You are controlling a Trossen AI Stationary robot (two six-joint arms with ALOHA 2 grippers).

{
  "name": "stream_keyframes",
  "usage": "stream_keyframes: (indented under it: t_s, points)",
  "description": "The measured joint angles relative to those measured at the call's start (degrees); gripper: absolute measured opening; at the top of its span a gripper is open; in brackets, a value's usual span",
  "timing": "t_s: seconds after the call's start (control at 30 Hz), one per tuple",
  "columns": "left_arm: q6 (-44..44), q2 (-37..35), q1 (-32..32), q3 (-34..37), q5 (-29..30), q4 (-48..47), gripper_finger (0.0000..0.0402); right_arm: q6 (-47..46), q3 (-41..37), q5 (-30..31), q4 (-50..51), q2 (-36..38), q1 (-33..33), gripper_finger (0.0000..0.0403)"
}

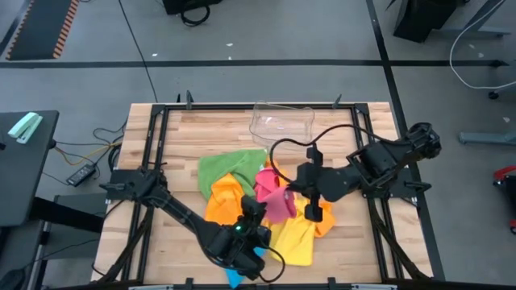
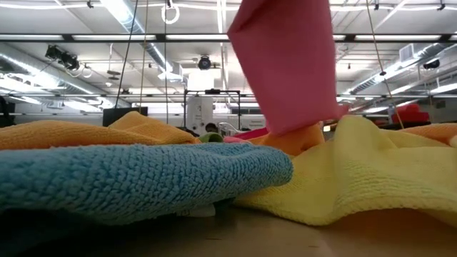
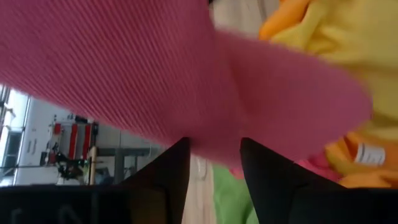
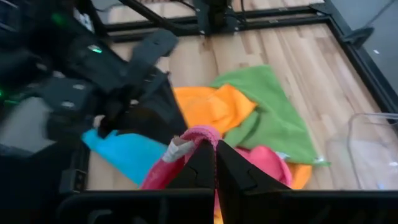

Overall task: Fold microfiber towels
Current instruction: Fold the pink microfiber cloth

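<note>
**Pink towel lifted, nothing folded yet**

No cloth lies folded: the green towel (image 1: 230,167), orange towel (image 1: 224,199), yellow towel (image 1: 295,239) and blue towel (image 1: 242,272) sit crumpled in a heap at the centre of the table (image 1: 185,133), so nearly all the work remains. The pink towel (image 1: 278,201) is raised above the pile. The right gripper (image 4: 216,163), reaching in from the right of the high view, is pinched tight on its corner. The left gripper (image 3: 214,167), at lower centre, stands partly open beneath the hanging cloth; whether it grips it cannot be told.
</note>
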State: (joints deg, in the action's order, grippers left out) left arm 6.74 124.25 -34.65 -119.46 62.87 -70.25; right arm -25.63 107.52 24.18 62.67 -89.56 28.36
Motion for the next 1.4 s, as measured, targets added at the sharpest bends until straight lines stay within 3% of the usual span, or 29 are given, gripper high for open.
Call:
stream_keyframes:
  t_s: [0.37, 0.57, 0.83, 1.23, 1.4]
  points:
    - [5.08, 0.00, -0.49, 0.00, 0.03, -3.15, 0.0156, -2.48, -0.49, 12.92, -2.35, 0.02, 3.65, 0.0004]
    - [1.14, -0.02, -2.84, 0.00, 0.02, 0.32, 0.0151, -2.38, -4.92, 12.90, -2.44, 0.00, 3.28, 0.0004]
    - [-16.02, 0.22, -3.63, -0.01, -0.01, 18.62, 0.0138, -0.52, -10.40, 9.11, -10.27, -0.07, -0.78, 0.0004]
    - [-26.98, 2.82, 1.30, 0.07, 0.41, 22.64, 0.0206, -0.33, -10.88, 6.72, -14.67, -0.07, -2.73, 0.0004]
    - [-34.29, 2.82, 1.34, 0.04, 2.15, 28.40, 0.0214, -0.31, -10.88, 6.71, -14.68, -0.07, -2.71, 0.0004]
